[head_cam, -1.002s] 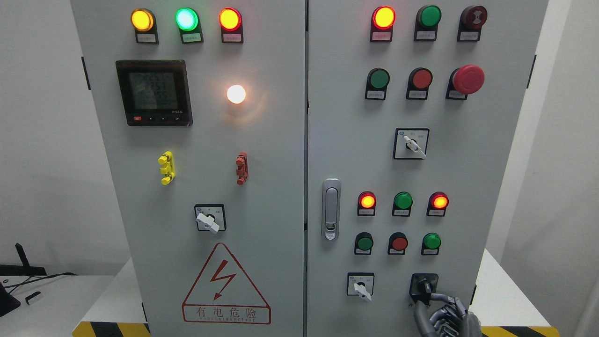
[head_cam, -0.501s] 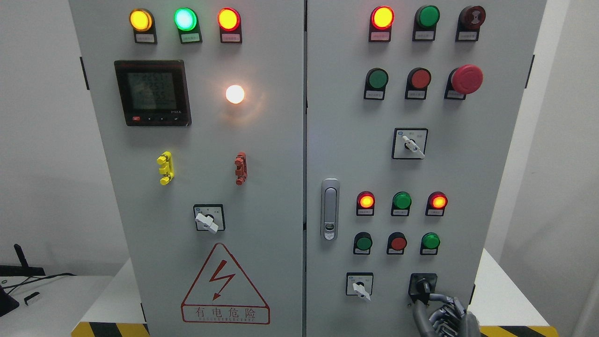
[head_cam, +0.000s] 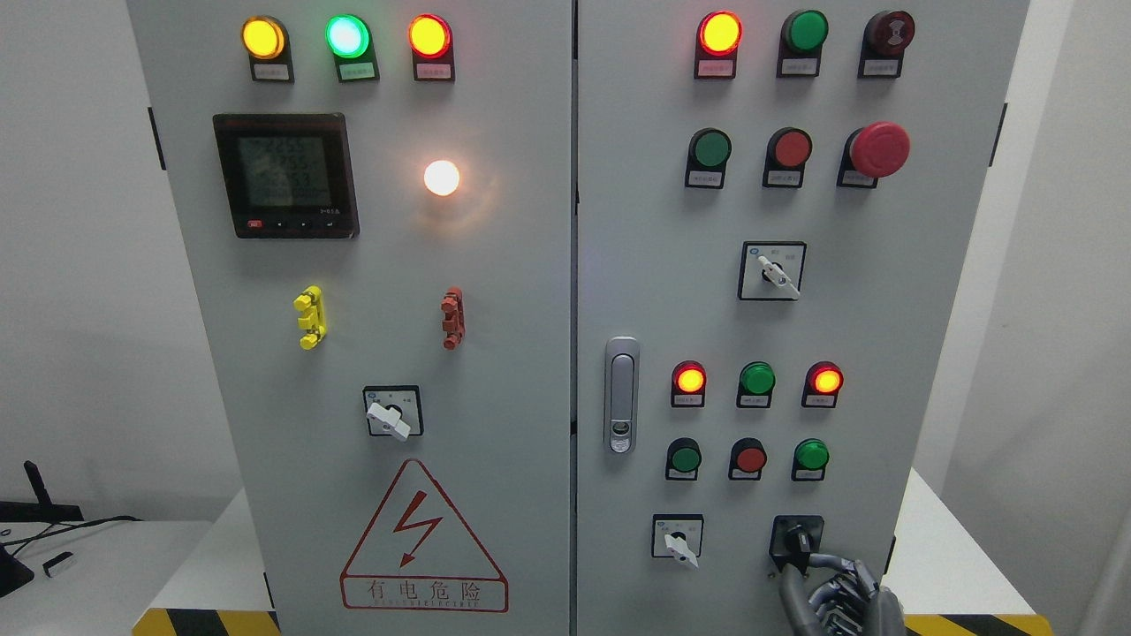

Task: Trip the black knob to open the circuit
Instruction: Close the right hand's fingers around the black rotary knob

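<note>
The black knob (head_cam: 797,539) sat in its square black plate at the lower right of the cabinet's right door (head_cam: 636,265), on the bottom row of controls. Your right hand (head_cam: 839,596) came up from the bottom edge just below it, with two grey fingers (head_cam: 817,560) reaching to the knob's underside and side. They looked to be touching it, curled around its lower part, though you could not tell from this view how firmly they gripped. The rest of the hand was cut off by the bottom edge.

Just left of the knob, on the same row, was a white selector switch (head_cam: 678,539) with its lever pointing down and right. Above the two sat a row of three push buttons (head_cam: 749,458), green, red and green, and above those three indicator lamps (head_cam: 756,380), the outer two glowing red-orange and the middle one green. A silver door latch (head_cam: 622,394) stood to the left of those rows, near the seam between the doors. Higher up you had a second white selector (head_cam: 773,270) and a red mushroom button (head_cam: 877,150).

On the left door (head_cam: 495,265) a red-bordered warning triangle (head_cam: 424,539) sat low, with a meter display (head_cam: 285,175) up high.
</note>
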